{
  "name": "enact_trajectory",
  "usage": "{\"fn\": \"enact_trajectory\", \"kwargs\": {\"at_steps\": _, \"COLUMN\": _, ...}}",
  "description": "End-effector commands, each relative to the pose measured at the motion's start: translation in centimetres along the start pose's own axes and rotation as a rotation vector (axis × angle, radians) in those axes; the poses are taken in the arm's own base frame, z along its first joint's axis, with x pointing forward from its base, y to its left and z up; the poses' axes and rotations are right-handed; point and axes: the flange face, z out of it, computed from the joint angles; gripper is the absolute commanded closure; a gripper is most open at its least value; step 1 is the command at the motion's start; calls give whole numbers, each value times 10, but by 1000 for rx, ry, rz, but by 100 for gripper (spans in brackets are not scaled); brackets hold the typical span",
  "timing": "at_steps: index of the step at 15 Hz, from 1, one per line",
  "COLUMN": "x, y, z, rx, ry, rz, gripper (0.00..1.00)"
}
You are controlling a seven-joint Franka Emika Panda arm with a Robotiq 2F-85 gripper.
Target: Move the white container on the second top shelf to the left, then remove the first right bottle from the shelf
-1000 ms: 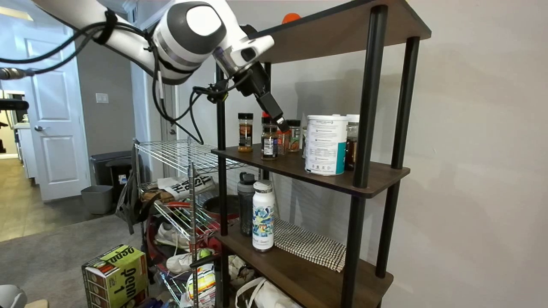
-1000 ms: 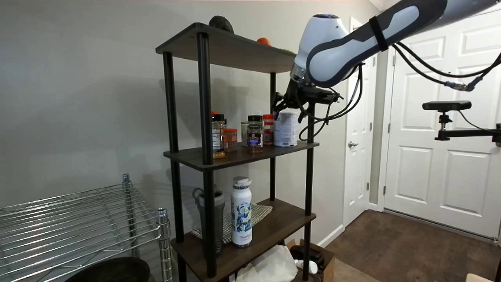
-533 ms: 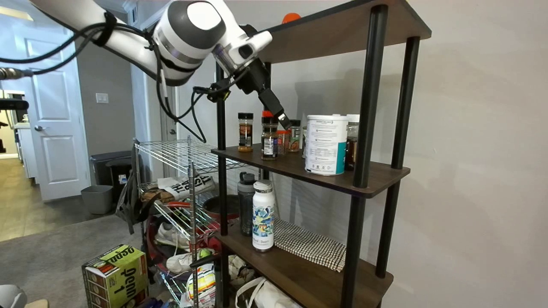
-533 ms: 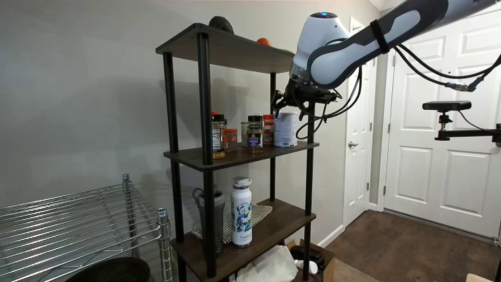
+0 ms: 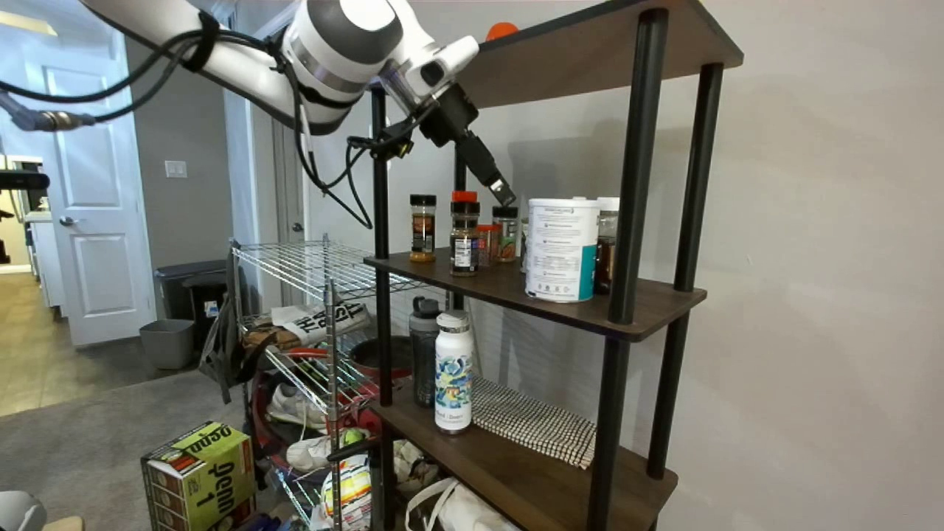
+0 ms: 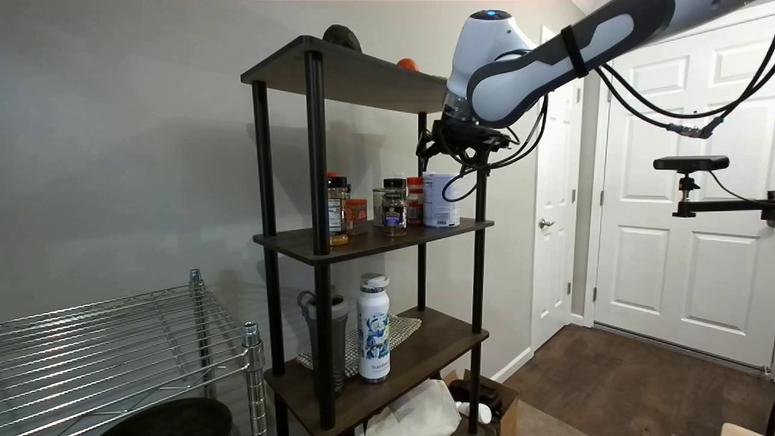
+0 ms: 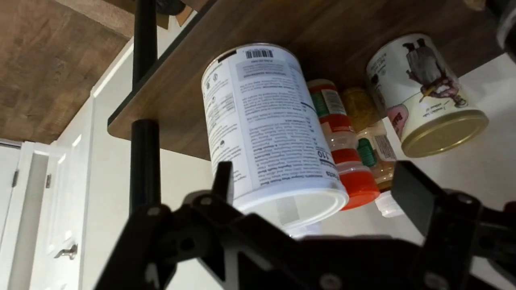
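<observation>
White container (image 5: 563, 251), seemingly not yet moved.
Fingers (image 7: 415, 197) are wide apart, empty; leftward shift and later removal seem to remain.

White-grey arm (image 5: 324, 63), black cables (image 5: 66, 97)

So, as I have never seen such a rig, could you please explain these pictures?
The machine is one robot arm with a two-fingered gripper. Two views show the shelf from outside, from different places; the third, the wrist view, looks past the gripper and shows things upside down. On the second board from the top stand the white container and several small jars; the board below bears a white flask, a dark flask and a checked cloth. The gripper is open, holding nothing.
</observation>
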Motion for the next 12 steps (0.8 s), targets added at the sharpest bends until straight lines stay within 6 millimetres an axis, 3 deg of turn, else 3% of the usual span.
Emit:
{"fn": "enact_trajectory", "kwargs": {"at_steps": 1, "x": 18, "y": -7, "z": 7, "rx": -18, "ry": 0, "rz": 146, "gripper": 0}}
{"fn": "enact_trajectory", "kwargs": {"at_steps": 12, "x": 65, "y": 6, "z": 10, "rx": 1, "ry": 74, "rz": 474, "gripper": 0}}
